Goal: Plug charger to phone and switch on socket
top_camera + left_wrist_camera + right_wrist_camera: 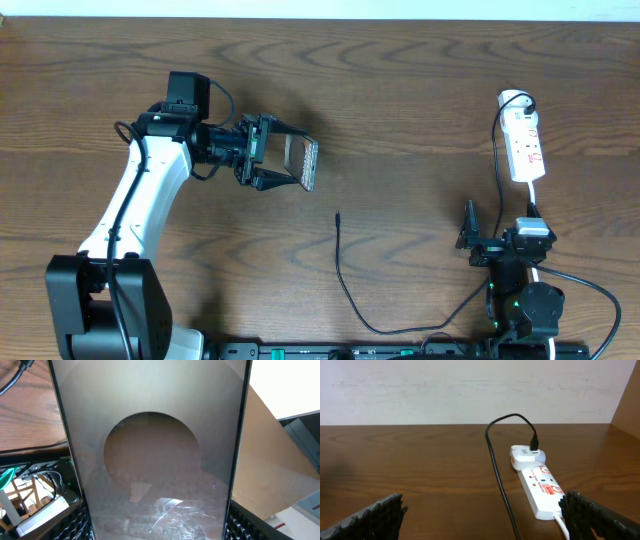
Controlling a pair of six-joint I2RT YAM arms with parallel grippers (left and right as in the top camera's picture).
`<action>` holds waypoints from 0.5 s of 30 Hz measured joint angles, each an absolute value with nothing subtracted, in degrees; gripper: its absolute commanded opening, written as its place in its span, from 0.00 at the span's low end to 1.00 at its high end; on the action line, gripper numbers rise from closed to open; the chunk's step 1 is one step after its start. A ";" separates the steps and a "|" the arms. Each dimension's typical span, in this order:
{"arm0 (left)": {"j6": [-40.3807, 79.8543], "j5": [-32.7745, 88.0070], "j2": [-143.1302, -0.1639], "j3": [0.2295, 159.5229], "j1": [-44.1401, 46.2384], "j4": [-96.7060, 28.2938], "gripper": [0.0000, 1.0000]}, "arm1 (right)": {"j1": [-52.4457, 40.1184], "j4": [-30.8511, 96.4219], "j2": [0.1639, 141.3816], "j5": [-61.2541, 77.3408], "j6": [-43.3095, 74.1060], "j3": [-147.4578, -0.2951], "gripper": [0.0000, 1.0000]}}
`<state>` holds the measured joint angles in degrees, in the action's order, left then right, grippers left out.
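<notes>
1. Black ribbed pads (75,522) of my left gripper (296,164) are pinched onto the long edges of the phone (308,165), a flat dark rectangular slab that I hold stood on edge, apparently clear of the brown wooden table (400,60).
2. My right gripper (470,235) is spread wide and holds nothing. It sits low near my base, aimed towards the socket (525,145), a small elongated white power strip with red markings.
3. The charger (345,280), a long thin black cable, lies between my arms. Its small connector tip (338,213) rests free on the wood, near the phone but apart from it.
4. I judge the phone rigid, smooth and likely slippery, so an edge grip suits it, provided the port end is left clear.
5. The cable looks limp and light. I would take it just behind the tip, where it is stiffest.
6. The light socket may slide when its switch is pressed.
7. Only the overhead view shows the cable's whole route.
8. The left wrist view gives mainly the phone's face and its round mark (152,455).
9. The right wrist view best shows the white plug (525,456) seated in the socket's far end.
</notes>
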<state>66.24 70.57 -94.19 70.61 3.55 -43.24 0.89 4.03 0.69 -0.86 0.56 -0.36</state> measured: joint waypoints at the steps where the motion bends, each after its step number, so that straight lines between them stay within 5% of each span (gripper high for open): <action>1: 66.24 70.57 -94.19 70.63 3.55 -43.24 0.08 | 0.89 4.03 0.69 -0.86 0.58 -0.36 0.99; 15: 66.24 68.40 -94.19 70.61 3.55 -43.24 0.07 | 0.89 4.03 0.69 -0.84 0.56 -0.36 0.99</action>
<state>66.24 68.40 -94.19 70.61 3.55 -43.24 0.89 4.03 0.69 -0.84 0.56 -0.36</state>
